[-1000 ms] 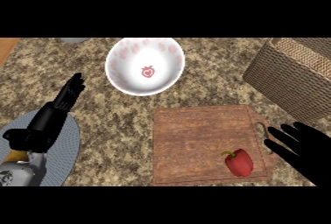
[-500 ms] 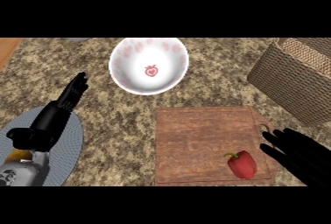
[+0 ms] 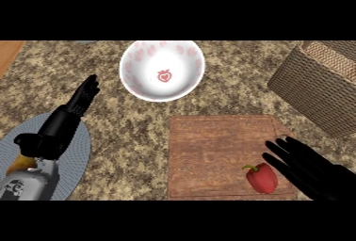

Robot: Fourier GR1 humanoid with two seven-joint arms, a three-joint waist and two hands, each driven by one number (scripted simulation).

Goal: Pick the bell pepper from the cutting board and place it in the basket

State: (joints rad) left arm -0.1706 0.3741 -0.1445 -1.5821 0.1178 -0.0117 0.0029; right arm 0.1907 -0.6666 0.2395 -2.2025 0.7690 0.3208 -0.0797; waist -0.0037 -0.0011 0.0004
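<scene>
Red bell pepper (image 3: 262, 178) beside right hand (image 3: 309, 169), wrist cut off

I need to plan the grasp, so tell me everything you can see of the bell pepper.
The bell pepper is red, glossy and small, with a short green stem curling from its upper left end. It lies on its side near the lower right corner of the wooden cutting board, resting on the board's surface. The right hand, fingers straight and open, is just to its right; whether the fingers touch it cannot be told.
</scene>
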